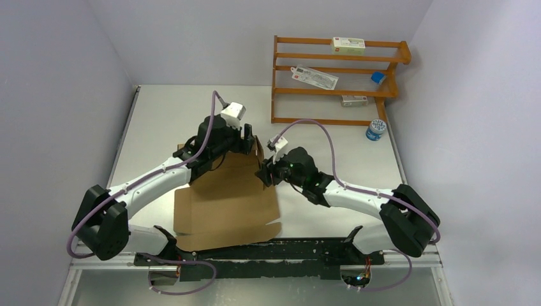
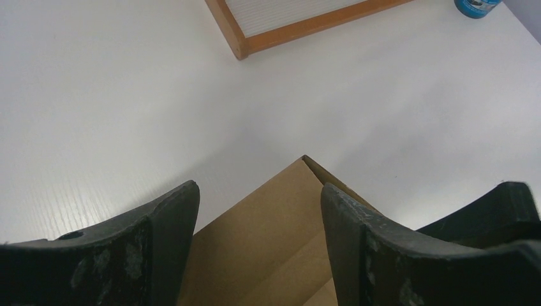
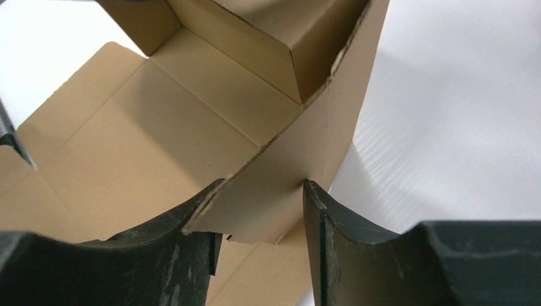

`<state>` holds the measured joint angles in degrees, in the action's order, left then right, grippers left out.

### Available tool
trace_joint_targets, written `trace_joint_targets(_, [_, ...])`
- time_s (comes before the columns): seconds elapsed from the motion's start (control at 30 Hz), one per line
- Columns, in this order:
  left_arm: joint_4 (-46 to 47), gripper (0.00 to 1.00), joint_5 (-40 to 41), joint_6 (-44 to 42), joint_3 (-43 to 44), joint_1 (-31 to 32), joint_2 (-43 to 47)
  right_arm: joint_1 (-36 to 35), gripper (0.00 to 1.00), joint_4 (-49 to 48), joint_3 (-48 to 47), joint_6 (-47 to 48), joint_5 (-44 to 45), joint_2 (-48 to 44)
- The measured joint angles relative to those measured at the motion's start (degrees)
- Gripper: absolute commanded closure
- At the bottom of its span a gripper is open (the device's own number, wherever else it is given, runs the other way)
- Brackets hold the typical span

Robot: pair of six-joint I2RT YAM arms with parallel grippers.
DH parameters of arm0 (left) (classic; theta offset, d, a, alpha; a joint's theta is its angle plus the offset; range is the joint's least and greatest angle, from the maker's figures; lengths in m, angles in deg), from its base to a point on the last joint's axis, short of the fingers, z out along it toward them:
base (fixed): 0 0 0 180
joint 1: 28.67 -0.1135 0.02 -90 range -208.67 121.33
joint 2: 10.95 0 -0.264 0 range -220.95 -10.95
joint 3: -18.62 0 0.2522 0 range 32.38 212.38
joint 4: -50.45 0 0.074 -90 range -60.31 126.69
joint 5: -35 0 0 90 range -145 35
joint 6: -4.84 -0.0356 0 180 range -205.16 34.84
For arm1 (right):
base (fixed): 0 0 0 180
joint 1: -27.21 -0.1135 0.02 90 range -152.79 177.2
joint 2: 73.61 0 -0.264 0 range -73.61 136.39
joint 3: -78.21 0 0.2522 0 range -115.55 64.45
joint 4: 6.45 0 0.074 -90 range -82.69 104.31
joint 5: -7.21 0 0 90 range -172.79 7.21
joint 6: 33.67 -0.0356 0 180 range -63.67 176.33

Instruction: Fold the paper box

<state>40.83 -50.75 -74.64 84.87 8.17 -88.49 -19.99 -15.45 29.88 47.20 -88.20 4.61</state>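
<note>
**Mailer half raised, both grippers at its far end**

White table (image 1: 166, 121): carries everything; an orange wooden rack (image 1: 338, 80) stands at the far right, well apart from the work.

Plain brown corrugated paper box (image 1: 223, 210): sits centre-front. Near panel lies flat; far end has walls standing and a corner formed.

Right side wall (image 3: 287, 159): upright but leaning, its torn-looking edge running diagonally.

Left gripper (image 1: 247, 144): at the far corner, jaws parted and straddling the cardboard peak, not clamping it.

Right gripper (image 1: 265, 172): fingers set either side of the side wall. Cannot tell whether they bear on it or merely bracket it.

Judgement: step in hand is squaring the far corner. Best done by steadying the far wall with the left while the right brings the side wall fully vertical along its crease. Pushing low near the fold should avoid buckling the panel.
</note>
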Motion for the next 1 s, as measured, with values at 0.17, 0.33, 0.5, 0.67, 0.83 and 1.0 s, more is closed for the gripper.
trace_joint_targets(0.17, [0.7, 0.27, 0.3, 0.4, -1.9, 0.0, 2.1, 1.5, 0.45, 1.4, -0.9, 2.5, -4.4, -2.6])
trace_joint_targets(0.33, [0.6, 0.27, 1.2, 0.8, -3.1, 0.0, 4.6, 5.3, 0.44, 2.4, -1.1, 4.6, -8.8, -5.7])
trace_joint_targets(0.5, [0.1, 0.25, 2.6, 1.6, -3.2, 0.0, 8.9, 9.1, 0.43, 3.8, -1.1, 5.6, -12.1, -8.5])
trace_joint_targets(0.67, [-1.4, 0.24, 6.4, 2.6, -2.2, 0.0, 10.5, 13.0, 0.41, 2.9, -1.1, 4.8, -14.1, -13.0])
trace_joint_targets(0.83, [-5.9, 0.23, 11.5, 3.8, -1.5, 0.0, 9.2, 15.5, 0.42, 0.2, -0.4, 3.5, -12.4, -14.0])
trace_joint_targets(1.0, [-7.2, 0.23, 13.3, 5.2, -1.6, 0.0, 8.6, 16.3, 0.42, -0.5, 1.6, 2.5, -12.0, -13.6])
